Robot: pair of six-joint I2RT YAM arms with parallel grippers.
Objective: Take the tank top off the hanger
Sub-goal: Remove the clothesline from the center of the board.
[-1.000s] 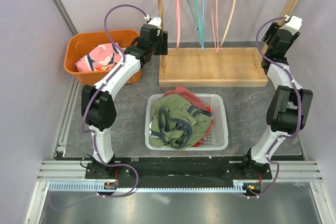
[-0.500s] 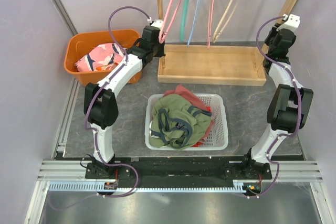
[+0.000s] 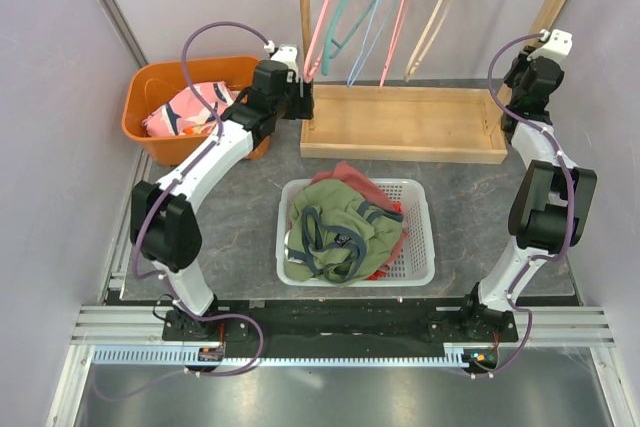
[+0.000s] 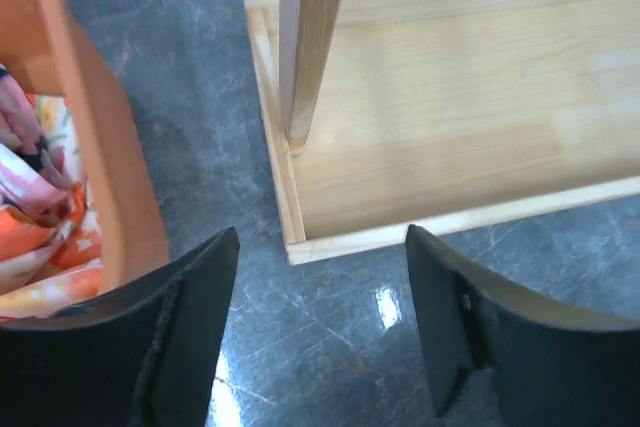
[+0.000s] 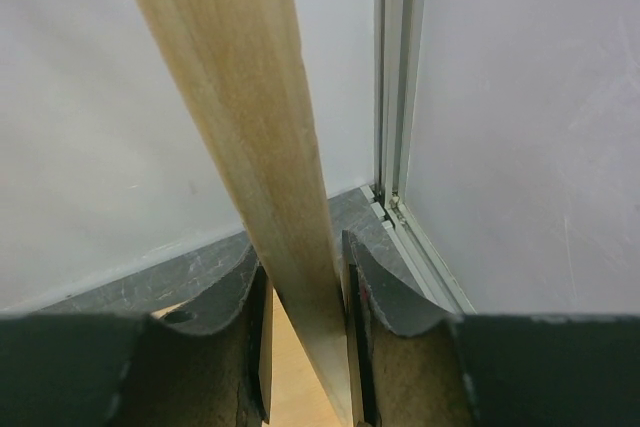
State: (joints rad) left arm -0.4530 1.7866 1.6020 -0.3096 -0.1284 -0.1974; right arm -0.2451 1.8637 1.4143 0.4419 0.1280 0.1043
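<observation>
Several bare hangers (image 3: 345, 7), pink, teal, blue and beige, hang slanted on the wooden rack at the back. A green tank top (image 3: 340, 227) with grey-blue trim lies crumpled in the white basket (image 3: 425, 247), on no hanger. My left gripper (image 3: 303, 105) (image 4: 320, 327) stands open over the table by the rack's left post (image 4: 310, 37) and holds nothing. My right gripper (image 3: 543, 37) (image 5: 305, 267) is shut on the rack's right post (image 5: 240, 97), one finger on either side of the slat.
The rack's wooden base tray (image 3: 400, 127) (image 4: 450, 127) lies across the back of the table. An orange bin (image 3: 140, 112) (image 4: 100, 177) with a floral garment (image 3: 190, 107) stands at back left. A red garment (image 3: 350, 177) lies under the tank top. Walls close in on both sides.
The hangers have swung from hanging straight to slanting. My left gripper closed at the left post, then opened and drew back slightly. My right gripper has shut on the right post.
</observation>
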